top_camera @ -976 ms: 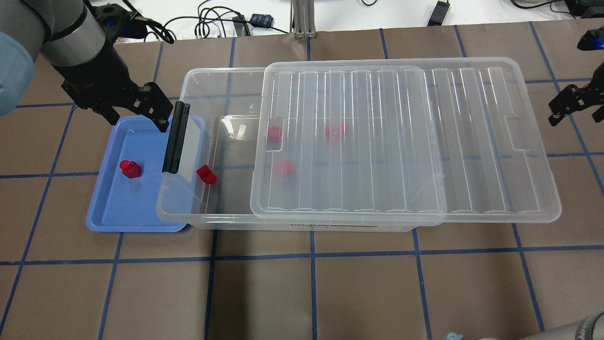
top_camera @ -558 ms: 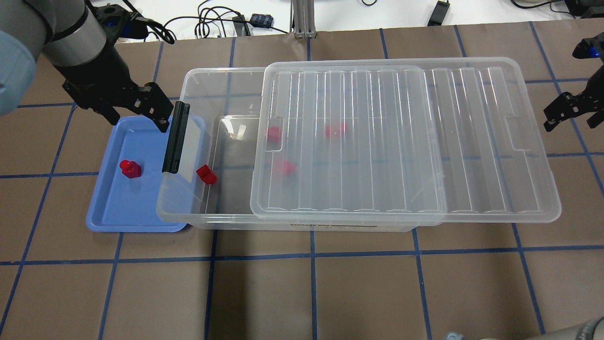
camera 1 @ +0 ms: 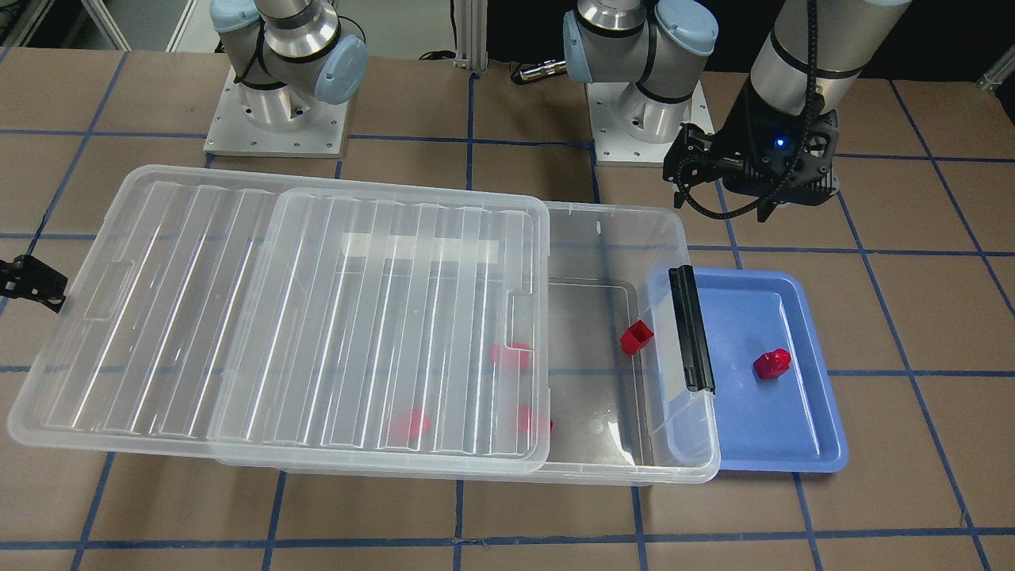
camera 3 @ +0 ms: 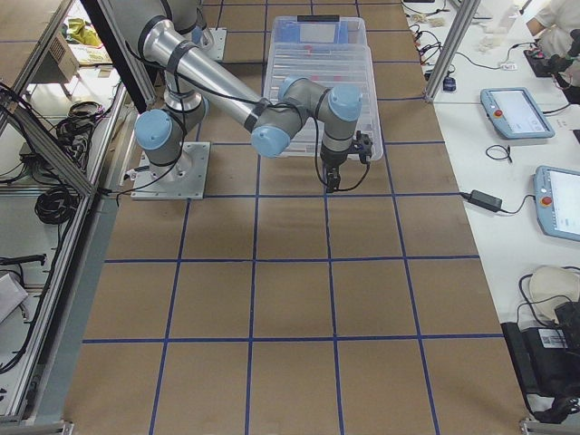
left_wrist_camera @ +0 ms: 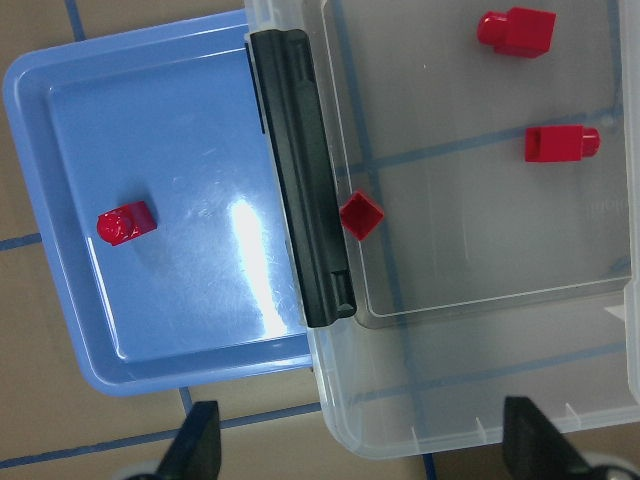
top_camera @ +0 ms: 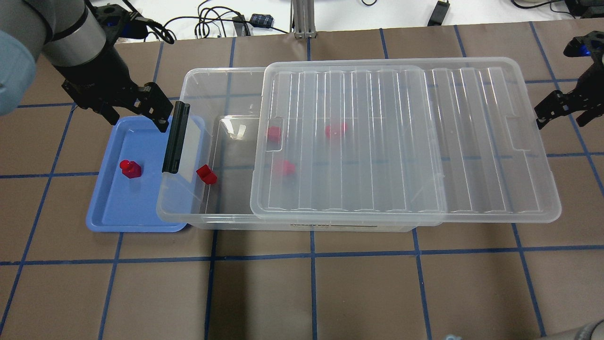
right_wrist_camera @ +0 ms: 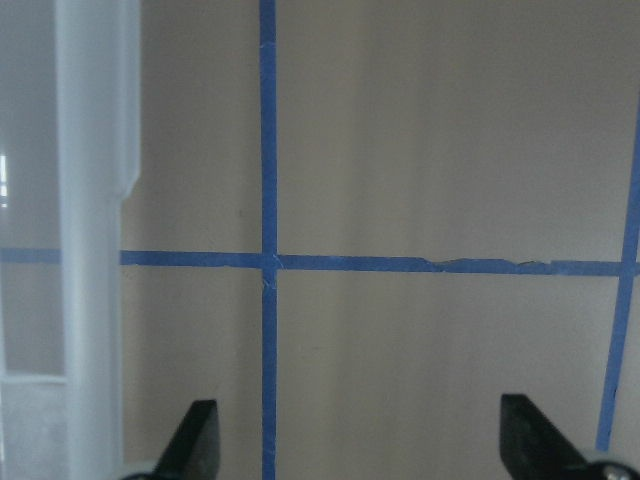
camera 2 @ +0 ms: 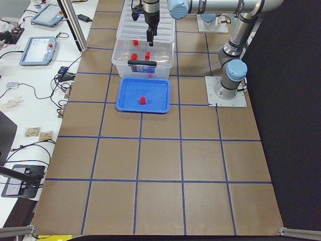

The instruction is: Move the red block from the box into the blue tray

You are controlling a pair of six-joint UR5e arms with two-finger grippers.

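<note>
**Entry: placing step, at its close**

- **Left pincer** (top_camera: 137,120): released, jaws wide apart with nothing between them. You see it hovering above the robot-ward rim of the blue tray (top_camera: 137,227), with the box's black latch bar (top_camera: 175,138) just beside it on the inner side.
- **Red block** (top_camera: 130,168): standing on the tray floor, below the left pincer and on its side away from the robot, apart from both fingers. It is out of the box (top_camera: 181,215).
- **Other red pieces**: a wedge-like block (top_camera: 206,174) lies in the uncovered end of the box, beyond the latch bar from the left pincer. Three more blocks (top_camera: 284,167) show dimly under the lid (top_camera: 377,189).
- **Right pincer** (top_camera: 564,115): released and empty, over bare desk (right_wrist_camera: 400,150), with the lid's overhanging end just beside it on the inner side.

**Step in hand**: you may judge the delivery done, since the block sits in the tray and is let go. The next move probably calls for pushing the lid along the box with the right pincer. If the lid is to be slid shut, the right pincer needs to meet its end edge squarely.

**Change from a second ago**: the right pincer has drifted nearer the lid's end. The left pincer, block, tray and box lie as they did.
</note>
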